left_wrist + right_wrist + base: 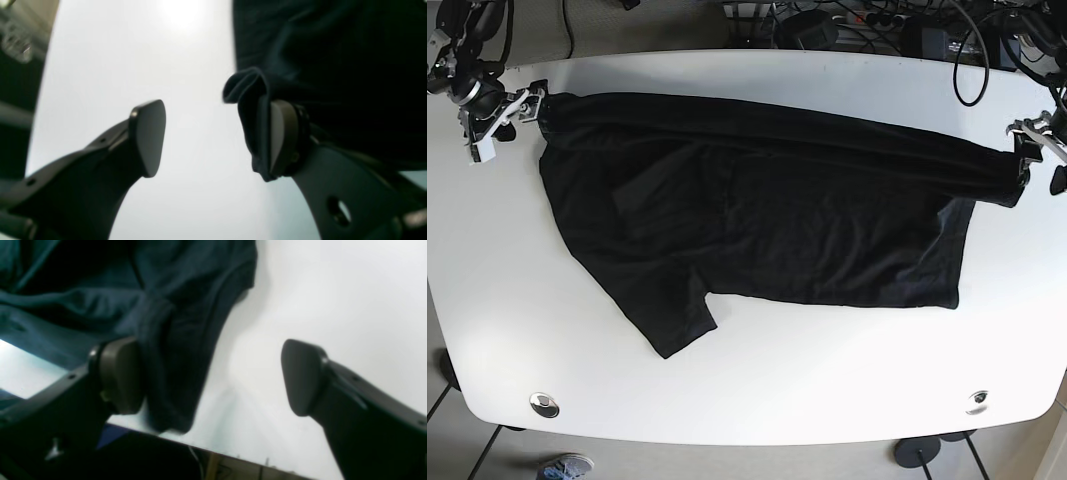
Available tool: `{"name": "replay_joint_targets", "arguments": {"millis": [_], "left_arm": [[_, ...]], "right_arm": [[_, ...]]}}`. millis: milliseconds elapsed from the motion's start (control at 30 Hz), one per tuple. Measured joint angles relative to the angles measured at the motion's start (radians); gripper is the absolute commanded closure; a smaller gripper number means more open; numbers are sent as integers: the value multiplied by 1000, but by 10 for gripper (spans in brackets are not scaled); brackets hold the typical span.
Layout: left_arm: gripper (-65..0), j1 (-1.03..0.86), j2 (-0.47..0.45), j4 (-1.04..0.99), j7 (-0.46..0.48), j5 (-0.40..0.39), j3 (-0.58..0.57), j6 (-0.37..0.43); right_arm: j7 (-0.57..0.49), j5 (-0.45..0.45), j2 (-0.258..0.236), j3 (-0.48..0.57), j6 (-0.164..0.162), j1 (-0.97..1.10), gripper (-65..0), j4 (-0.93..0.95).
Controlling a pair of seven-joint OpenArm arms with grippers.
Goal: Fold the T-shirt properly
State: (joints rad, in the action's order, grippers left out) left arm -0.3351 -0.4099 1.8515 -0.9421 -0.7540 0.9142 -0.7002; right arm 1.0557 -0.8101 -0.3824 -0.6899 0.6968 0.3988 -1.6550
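The right claw (502,110) sits at the far left corner of the table (757,400) in the base view. Its wrist view shows the jaws wide apart, with a bunched fold of the shirt (173,350) draped against one pad (121,375) while the other pad (302,376) stands clear over bare white tabletop. Nothing is pinched; the cloth only leans on that one pad.

Between the two claws the shirt (757,210) lies stretched across the table, its upper edge rolled into a long ridge running from one claw to the other, the body spreading toward the near side and a sleeve trailing out below, nearer the right claw.

The left claw (1035,140) is at the ridge's other end. Its jaws are only part open: a curl of hem (253,110) wraps over one pad (282,136), and the opposite pad (150,136) is free.

The fabric looks light, limp and thin, so it should sag and slide rather than hold shape. I judge the best hold is the doubled ridge just beside each cloth-covered pad, pinching through both layers so a single ply does not slip out.
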Motion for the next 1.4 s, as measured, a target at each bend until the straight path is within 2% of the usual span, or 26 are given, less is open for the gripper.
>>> {"name": "replay_joint_targets", "arguments": {"millis": [133, 267, 367, 533, 733, 833, 867, 900, 933, 1033, 1067, 1133, 1167, 1233, 1300, 1367, 1400], "left_arm": [[-406, -32, -46, -2, -6, -85, -2, 0], [-404, -15, -60, -119, -132, -135, -2, 0], [-403, 10, -90, -258, -168, -169, 0, 3], [-403, 22, -116, -387, -172, -161, 0, 3], [-403, 25, -121, -341, -166, -161, -11, 3], [-401, 27, -122, -257, -164, -156, -127, 3], [-401, 31, -116, -235, -159, -125, -153, 3], [-401, 34, -94, -206, -156, -50, -171, 3], [-401, 42, -48, -181, -158, 65, -172, 3], [-401, 84, 61, -150, -157, 294, -180, 3], [-401, 101, 98, -148, -81, 375, -181, 3], [-401, 105, 131, -148, 30, 463, -188, 3], [-400, 102, 145, -170, 94, 506, -200, 3], [-360, 104, 160, -232, 161, 529, -210, 3], [-275, 114, 158, -322, 181, 530, -212, -3], [-260, 144, 155, -377, 193, 529, -206, -3], [-258, 167, 151, -401, 198, 532, -206, -3]], "right_arm": [[2, -8, -11, 3, 0, 9, -575, 0], [0, -17, -10, 5, -1, 5, -575, 0], [1, -18, -7, 5, 0, 8, -575, 0], [33, -18, -8, 6, 0, 8, -575, 0], [46, -18, -7, 3, -1, 14, -575, -15], [45, -18, 8, -1, -1, 36, -575, -91], [45, -17, 26, -3, -1, 37, -575, -108], [47, -18, 48, 1, 0, 38, -575, -133], [48, -19, 53, 10, 0, 44, -575, -163], [38, -29, 44, 21, -1, 80, -575, -222], [47, -26, 45, 23, 0, 97, -575, -226], [50, -34, 47, 24, -1, 136, -575, -238], [56, -66, 50, 30, -1, 168, -575, -262], [58, -112, 56, 75, -4, 192, -575, -300], [51, -140, 63, 142, 0, 187, -574, -325], [47, -110, 79, 151, 3, 166, -566, -316], [48, -77, 95, 149, 2, 151, -537, -298]]}}
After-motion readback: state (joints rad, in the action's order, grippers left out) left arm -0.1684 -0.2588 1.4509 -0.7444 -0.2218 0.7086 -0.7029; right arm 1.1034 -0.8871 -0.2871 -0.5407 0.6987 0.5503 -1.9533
